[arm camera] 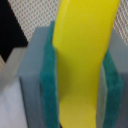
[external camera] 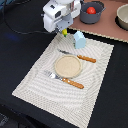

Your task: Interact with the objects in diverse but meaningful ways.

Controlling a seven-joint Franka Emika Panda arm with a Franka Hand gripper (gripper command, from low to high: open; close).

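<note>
Only wrist-side: banana point(arm camera: 85, 60) between fingers point(arm camera: 50, 85).

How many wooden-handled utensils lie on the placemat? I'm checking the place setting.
2: a wooden-handled knife beyond the round tan plate, a wooden-handled fork on its near side. None seem hidden.

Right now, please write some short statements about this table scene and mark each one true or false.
1. The claw is shut on the yellow banana. True.
2. The red tomato lies on the round plate. False: it sits in the dark grey pot.
3. The pale blue carton stands on the placemat. True.
4. The knife and the fork lie together on one side of the plate. False: they lie on opposite sides.
</note>
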